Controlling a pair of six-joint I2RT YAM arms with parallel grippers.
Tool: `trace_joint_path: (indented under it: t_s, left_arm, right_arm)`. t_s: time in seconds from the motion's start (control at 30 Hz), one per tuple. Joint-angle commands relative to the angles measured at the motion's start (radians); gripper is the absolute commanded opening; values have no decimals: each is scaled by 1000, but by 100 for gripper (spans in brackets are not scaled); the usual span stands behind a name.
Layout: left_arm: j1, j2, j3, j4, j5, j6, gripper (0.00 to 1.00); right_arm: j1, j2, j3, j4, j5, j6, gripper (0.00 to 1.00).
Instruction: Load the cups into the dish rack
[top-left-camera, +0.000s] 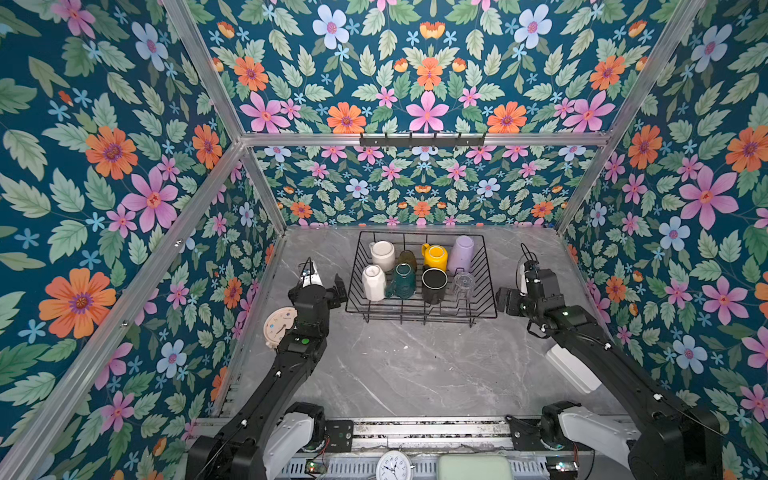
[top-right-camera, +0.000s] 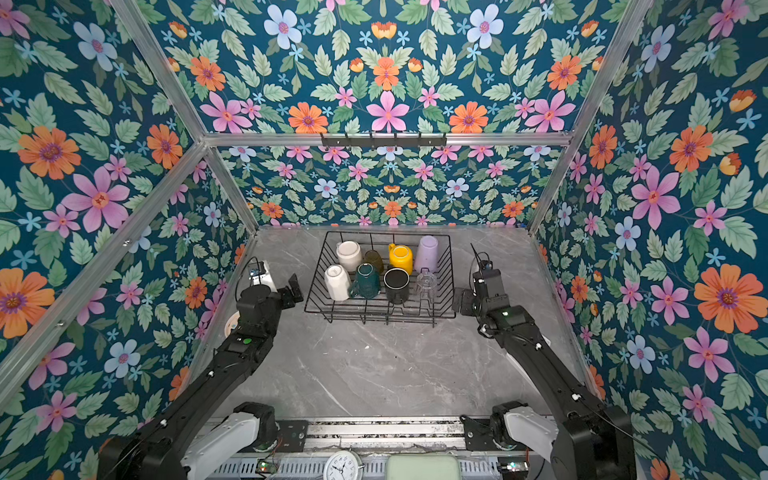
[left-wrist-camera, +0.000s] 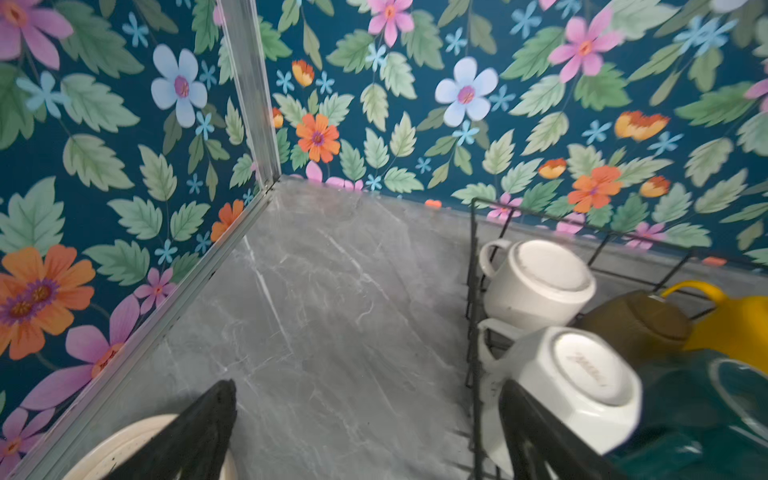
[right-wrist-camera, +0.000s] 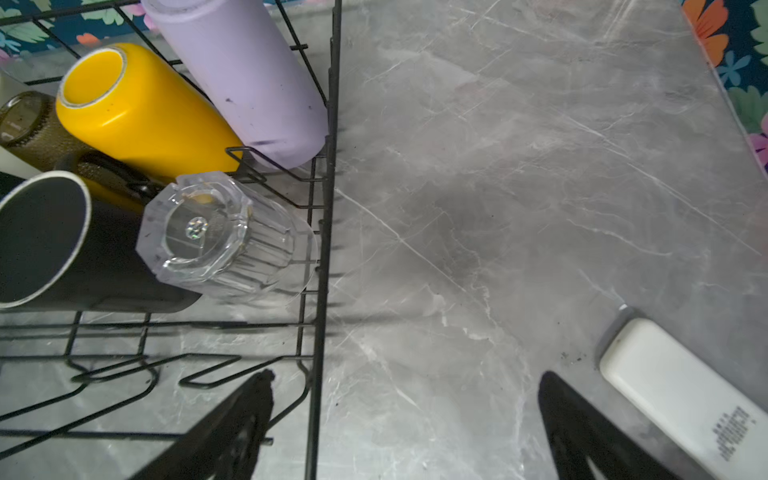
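While eight cups (top-left-camera: 435, 255) fill the dish rack (top-left-camera: 419, 312), left pincer (left-wrist-camera: 368, 388) spread empty at its nine o'clock, right pincer (right-wrist-camera: 407, 376) likewise at three.

dish rack (right-wrist-camera: 328, 166) showing matt black wire, yellow mug (right-wrist-camera: 141, 112) shining glossy, lilac tumbler (right-wrist-camera: 245, 75) looking matt, clear glass (right-wrist-camera: 216, 237) glinting
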Motion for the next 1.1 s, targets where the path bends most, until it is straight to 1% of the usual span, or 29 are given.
trace_joint_path:
  t_s: [0.0, 0.13, 0.17, 0.23, 0.33, 0.4, 0.47, 0.53, 0.6, 0.7, 0.73, 0.77, 0.8, 0.87, 0.9, 0.93, 0.97, 1.0, 1.03, 1.07]
  left_arm:
    - [23, 4, -86, 215, -7, 37, 100]
    - [49, -6, -232, 432, -45, 91, 100]
    - [59, 15, -261, 488, -55, 105, 100]
    - [85, 69, -293, 550, -62, 109, 100]
    - [99, 137, -314, 612, -39, 86, 100]
    - [101, 189, -347, 709, -43, 88, 100]
    - [102, 276, -375, 858, -71, 112, 100]
    - [102, 309, -372, 898, -52, 118, 100]
    - [102, 349, -364, 957, -60, 143, 100]
    - [104, 372, -364, 990, -69, 156, 100]
    - [104, 392, -356, 1008, -71, 169, 100]
    - [104, 411, -345, 1022, -71, 191, 100]
    - [104, 420, -339, 1026, -70, 202, 100]
    - [104, 436, -340, 1030, -69, 203, 100]
    - [104, 469, -348, 1078, -76, 206, 100]
    - [104, 529, -359, 1162, -80, 211, 100]
    - [104, 596, -363, 1277, -59, 240, 100]
    - [99, 645, -362, 1330, -34, 265, 100]
    - [97, 679, -357, 1350, -12, 280, 100]
    - [93, 675, -347, 1329, -27, 276, 100]
  right_arm:
    - [-10, -28, -87, 223, 117, -47, 99]
    - [-13, -45, -249, 526, 199, -153, 99]
    - [-15, -36, -283, 599, 223, -187, 99]
    - [-36, -7, -317, 674, 246, -207, 99]
    - [-92, 47, -360, 774, 165, -209, 99]
    - [-120, 80, -388, 853, 131, -219, 99]
    - [-144, 121, -423, 956, 103, -236, 99]
    - [-162, 164, -443, 1041, 71, -236, 99]
    - [-163, 195, -430, 1049, 31, -268, 99]
    - [-163, 274, -445, 1160, 1, -301, 99]
    - [-165, 297, -451, 1207, 13, -298, 99]
    - [-172, 294, -452, 1202, 12, -286, 99]
    - [-187, 288, -459, 1195, -18, -278, 99]
    - [-197, 323, -490, 1291, -37, -276, 99]
    - [-201, 341, -497, 1305, -49, -273, 99]
    - [-202, 365, -503, 1362, -54, -276, 99]
    - [-202, 362, -501, 1359, -51, -276, 99]
    - [-202, 343, -497, 1308, -55, -275, 99]
    - [-203, 344, -499, 1311, -62, -277, 99]
    - [-202, 357, -503, 1338, -58, -278, 99]
